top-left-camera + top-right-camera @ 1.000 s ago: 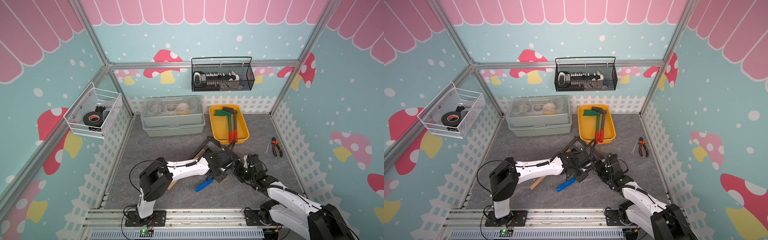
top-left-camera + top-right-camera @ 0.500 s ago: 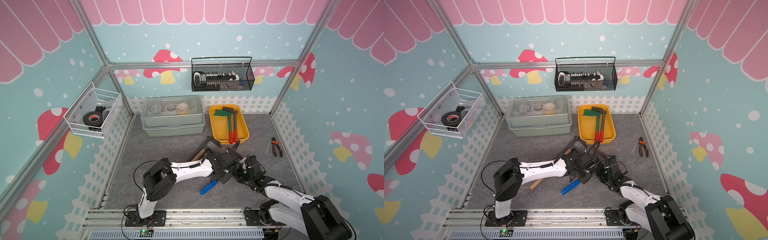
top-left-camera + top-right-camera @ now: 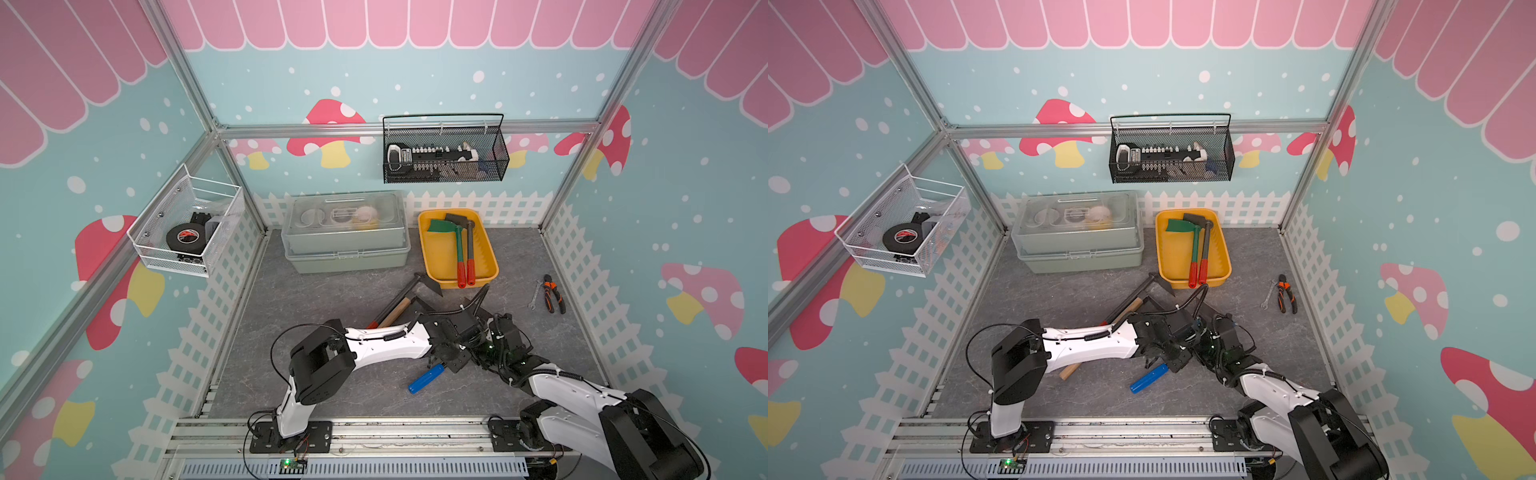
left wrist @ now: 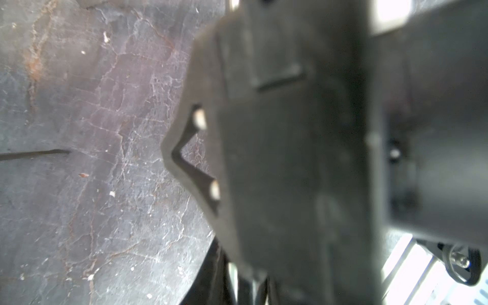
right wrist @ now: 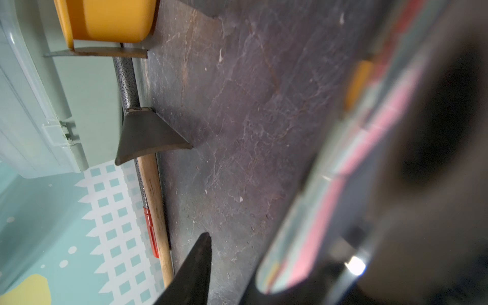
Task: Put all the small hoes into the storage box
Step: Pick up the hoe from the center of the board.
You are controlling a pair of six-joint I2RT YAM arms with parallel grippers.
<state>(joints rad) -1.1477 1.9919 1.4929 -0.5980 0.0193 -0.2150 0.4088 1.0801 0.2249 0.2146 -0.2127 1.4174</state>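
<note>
in both top views the small hoe (image 3: pixel 426 377) (image 3: pixel 1148 378), which we take to be the blue-handled tool, is held up off the grey desk (image 3: pixel 332 299) by the left claw, near the front rail, not yet in the storage box (image 3: pixel 440 253) (image 3: pixel 1173 253). its blue handle sticks out from under the left claw (image 3: pixel 451 360) (image 3: pixel 1173 359), slanting toward the rail and the left arm's side. its head is hidden where the left claw and the right claw (image 3: pixel 478 355) (image 3: pixel 1204 353) meet tip to tip. the box lies straight beyond the two claws, toward the back fence, its long axis running front to back, with two red-gripped tools (image 3: pixel 463 266) already in it. we judge the right arm's base the nearer to it.

in the left wrist view a blurred dark part (image 4: pixel 290 158) fills most of the frame over bare desk. the left claw is nearly closed, and we judge it closed on the hoe's hidden end, though the contact itself does not show.

in the right wrist view one dark fingertip (image 5: pixel 202 258) shows beside a blurred shiny plate (image 5: pixel 343 171), perhaps the hoe's blade. we cannot tell how far the right claw is closed or whether it grips anything. the yellow box sits ahead, with a wooden-handled tool (image 5: pixel 155 200) lying on the desk near it.
</note>
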